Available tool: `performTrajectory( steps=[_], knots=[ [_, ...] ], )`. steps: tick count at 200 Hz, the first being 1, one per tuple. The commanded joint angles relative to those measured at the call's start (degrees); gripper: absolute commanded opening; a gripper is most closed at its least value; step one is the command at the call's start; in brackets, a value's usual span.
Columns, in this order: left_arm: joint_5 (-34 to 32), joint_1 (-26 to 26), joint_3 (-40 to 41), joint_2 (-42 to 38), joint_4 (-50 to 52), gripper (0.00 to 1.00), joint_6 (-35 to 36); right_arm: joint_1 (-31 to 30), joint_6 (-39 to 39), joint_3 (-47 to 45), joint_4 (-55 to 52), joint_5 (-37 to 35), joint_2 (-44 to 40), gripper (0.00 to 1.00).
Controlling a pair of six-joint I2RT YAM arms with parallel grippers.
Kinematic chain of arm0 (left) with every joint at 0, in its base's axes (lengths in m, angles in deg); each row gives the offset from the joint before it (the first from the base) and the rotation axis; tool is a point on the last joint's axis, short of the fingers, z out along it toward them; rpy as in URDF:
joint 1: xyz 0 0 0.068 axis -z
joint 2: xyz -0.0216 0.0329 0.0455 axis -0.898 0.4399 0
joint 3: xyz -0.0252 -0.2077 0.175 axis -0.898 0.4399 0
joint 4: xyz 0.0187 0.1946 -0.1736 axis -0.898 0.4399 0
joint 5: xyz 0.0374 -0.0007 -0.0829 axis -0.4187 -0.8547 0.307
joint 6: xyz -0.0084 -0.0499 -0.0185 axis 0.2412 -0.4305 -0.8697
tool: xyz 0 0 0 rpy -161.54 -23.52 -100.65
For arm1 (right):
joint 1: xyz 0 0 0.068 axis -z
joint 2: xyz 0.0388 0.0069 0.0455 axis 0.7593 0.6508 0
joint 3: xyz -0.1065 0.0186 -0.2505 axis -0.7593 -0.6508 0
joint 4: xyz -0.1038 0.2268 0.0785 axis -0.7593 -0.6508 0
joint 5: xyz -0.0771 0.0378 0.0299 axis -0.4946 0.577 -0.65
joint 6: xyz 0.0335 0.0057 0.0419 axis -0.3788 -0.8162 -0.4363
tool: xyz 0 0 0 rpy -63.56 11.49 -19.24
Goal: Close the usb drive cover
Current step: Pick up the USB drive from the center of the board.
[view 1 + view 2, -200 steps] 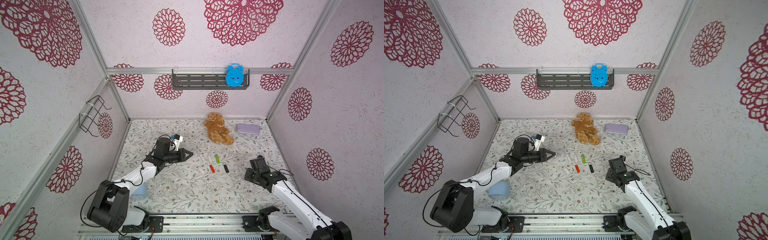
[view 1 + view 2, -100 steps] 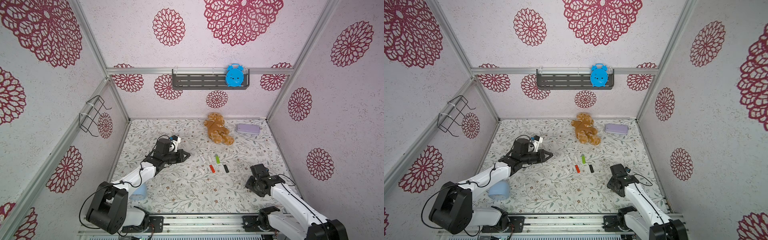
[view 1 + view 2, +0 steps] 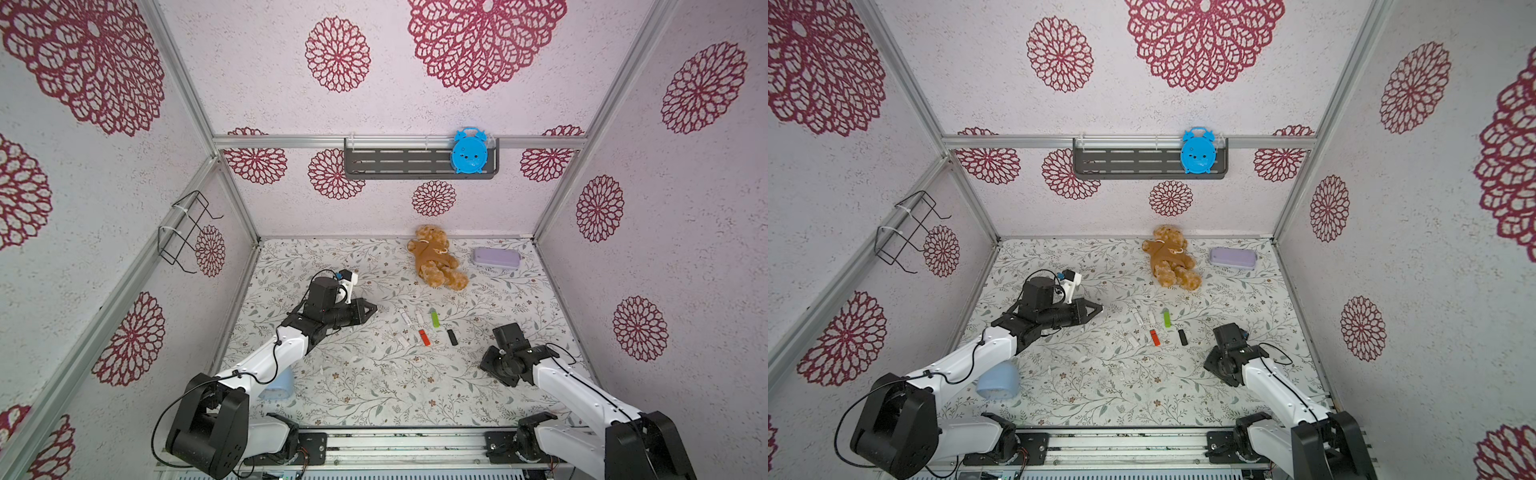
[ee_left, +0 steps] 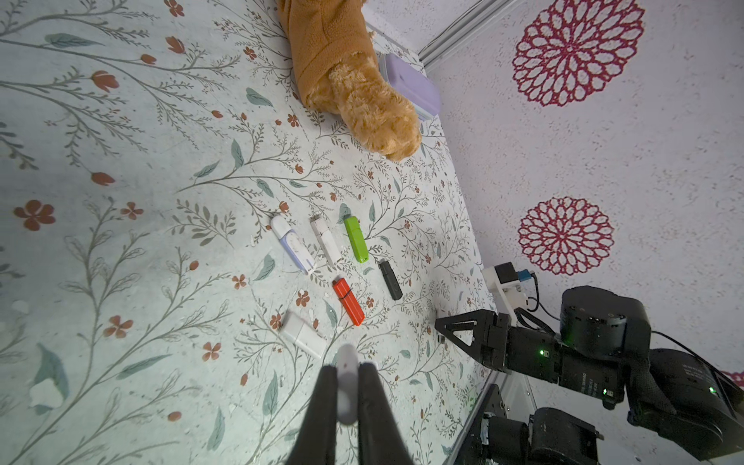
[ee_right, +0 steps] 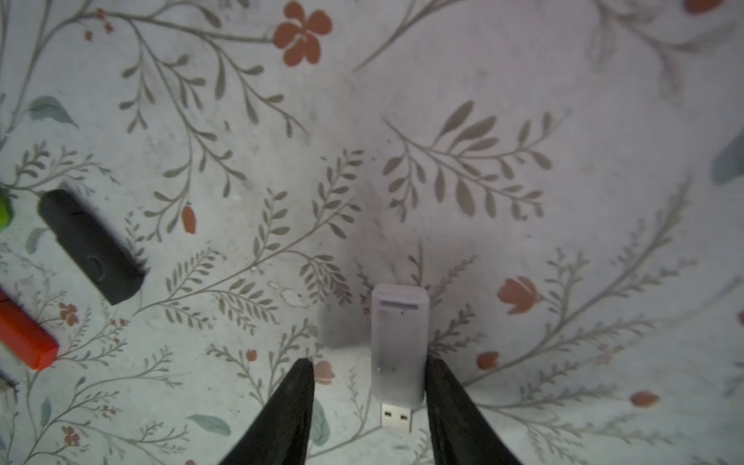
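Observation:
A white usb drive (image 5: pixel 398 346) lies flat on the flowered table (image 5: pixel 523 100), its bare metal plug (image 5: pixel 396 416) facing the wrist camera. My right gripper (image 5: pixel 366 364) is down over it and open. The drive touches one finger, with a gap to the other finger. My left gripper (image 4: pixel 346 368) is shut on a small white rounded cover (image 4: pixel 347 382), held above the table at mid-left in both top views (image 3: pixel 374 309) (image 3: pixel 1100 308). The drive is hidden under the right gripper in the top views.
Several other drives lie mid-table: green (image 3: pixel 435 319), red (image 3: pixel 424 337), black (image 3: pixel 452 337) and white ones (image 4: pixel 304 334). A teddy bear (image 3: pixel 436 257) and a purple case (image 3: pixel 496 257) sit at the back. A pale blue cup (image 3: pixel 276 384) lies by the left arm.
My right gripper has dropped and drawn a little toward the front edge, coming down around the drive. The left gripper has pulled back slightly to the left, still gripping the cover.

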Motion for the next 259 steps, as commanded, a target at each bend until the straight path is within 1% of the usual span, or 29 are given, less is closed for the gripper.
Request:
performTrajectory(
  steps=[1, 22, 51, 61, 82, 101, 119, 149, 164, 190, 207, 229, 239, 252, 259],
  knots=[
    [-0.6, -0.41, -1.61, -1.08, 0.29, 0.08, 0.77, -1.26, 2.24, 3.11, 4.11, 3.29, 2.91, 0.49],
    [-0.41, -0.44, -1.98, -0.99, 0.36, 0.08, 0.68, -1.34, 5.71, 6.62, 3.19, 2.91, 4.5, 0.51],
    [-0.28, -0.44, -2.44, -0.99, 0.98, 0.08, 0.95, -0.77, 6.85, 9.73, -1.44, -0.06, 6.44, 0.51],
    [-0.34, -0.44, -2.45, -1.3, 1.32, 0.08, 1.15, -0.83, 6.54, 9.44, -3.21, -0.95, 6.53, 0.51],
    [-1.14, -0.44, -1.68, -1.96, 0.86, 0.08, 1.01, -0.92, 4.57, 6.3, -3.27, -1.24, 4.21, 0.51],
    [-1.32, -0.44, -1.73, -1.87, 0.59, 0.08, 1.03, -0.96, 3.44, 3.4, -2.82, 0.1, 2.1, 0.51],
    [-1.42, -0.44, -1.91, -1.63, 0.49, 0.08, 1.06, -1.42, 3.29, 1.91, -1.33, 2.59, 1.88, 0.5],
    [-1.25, -0.44, -2.36, -1.27, 0.9, 0.08, 1.47, -3.47, 2.3, 2.5, -0.53, 4.4, 2.83, 0.49],
    [-1.16, -0.43, -2.27, -1.3, 1.0, 0.08, 1.48, -4.55, 1.28, 2.92, 1.23, 6.08, 3.51, 0.48],
    [-1.33, -0.4, -2.01, -1.76, 0.93, 0.08, 1.21, -6.07, 0.51, 4.89, 3.42, 6.88, 5.77, 0.48],
    [-1.67, -0.44, -1.72, -2.22, 1.0, 0.08, 1.2, -6.66, 2.39, 6.07, 6.07, 6.89, 7.71, 0.49],
    [-1.61, -0.44, -1.83, -2.25, 1.02, 0.08, 1.21, -6.55, 7.22, 8.38, 7.91, 5.85, 10.18, 0.49],
    [-1.55, -0.44, -1.98, -2.22, 1.09, 0.08, 1.17, -6.57, 10.33, 10.65, 6.86, 5.16, 11.31, 0.49],
    [-1.44, -0.44, -2.09, -2.14, 1.3, 0.08, 1.25, -6.39, 13.42, 12.81, 4.39, 1.64, 12.13, 0.5],
    [-1.38, -0.44, -2.09, -2.2, 1.2, 0.08, 1.25, -5.81, 15.41, 13.4, 3.73, 0.85, 12.46, 0.5]
  ],
)
